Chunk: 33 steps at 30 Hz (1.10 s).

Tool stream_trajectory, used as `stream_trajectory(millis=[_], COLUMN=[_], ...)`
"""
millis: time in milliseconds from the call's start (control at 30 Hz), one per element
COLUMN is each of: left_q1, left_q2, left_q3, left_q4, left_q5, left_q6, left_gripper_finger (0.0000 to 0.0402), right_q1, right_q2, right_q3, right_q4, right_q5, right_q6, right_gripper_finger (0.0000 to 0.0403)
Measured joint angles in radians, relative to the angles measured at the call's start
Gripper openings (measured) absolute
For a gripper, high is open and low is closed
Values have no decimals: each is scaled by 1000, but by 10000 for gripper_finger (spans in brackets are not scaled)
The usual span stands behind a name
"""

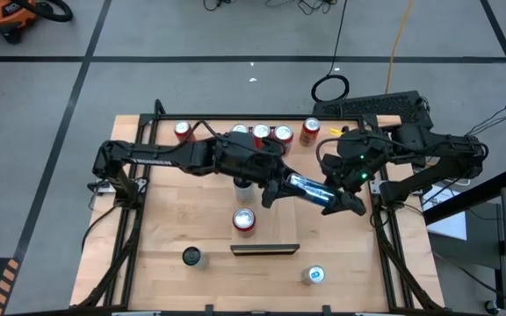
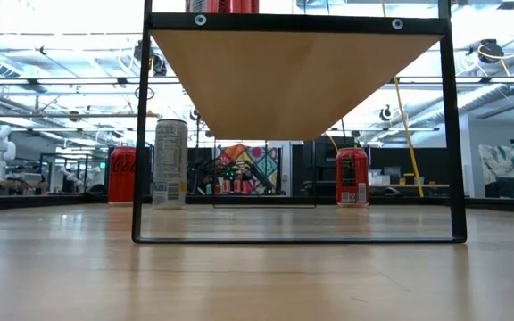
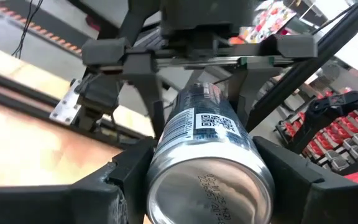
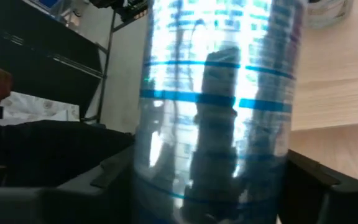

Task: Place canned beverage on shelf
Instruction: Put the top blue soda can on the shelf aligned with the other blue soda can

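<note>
Right of centre in the high view, left gripper (image 1: 273, 188) and right gripper (image 1: 341, 198) both clamp one slim blue can (image 1: 308, 187) lying level, shelf (image 1: 264, 250) below.

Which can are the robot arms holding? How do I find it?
Look above the middle of the wooden table, where the two dark arms meet. The silver-and-blue can lies sideways between the left gripper and right gripper. All the other cans stand upright.

can (image 1: 307, 186) between both arms, above table (image 1: 165, 219)
</note>
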Motion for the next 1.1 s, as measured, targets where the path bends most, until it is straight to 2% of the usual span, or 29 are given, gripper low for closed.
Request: stream_trajectory(millis=[200,400,467,533,700,800,933,1100], left_q1=[2,3,5,11,24,23,22,22], left_q2=[-7,-32,-42,-46,-51,-47,-45,-42], left_q3=[0,0,0,1,1,1,1,0], left_q4=[61,185,238,318,534,631,663,725], left_q5=[0,-40,-81,-145,-310,-378,-421,-427], left_q6=[0,1,1,5,13,40,72,142], left_gripper_finger=[229,229,229,229,229,229,229,229], right_q1=[0,0,0,0,0,0,0,-12], right_q2=[-41,-152,-196,-234,-275,-269,-232,-170], right_q3=[2,2,2,2,2,2,2,2], right_q4=[2,43,81,140,428,609,766,872], right_q5=[-24,-44,21,140,468,607,709,734], right_q6=[12,26,5,-21,-138,-222,-278,-235], right_gripper_finger=[324,355,358,359,358,358,357,357])
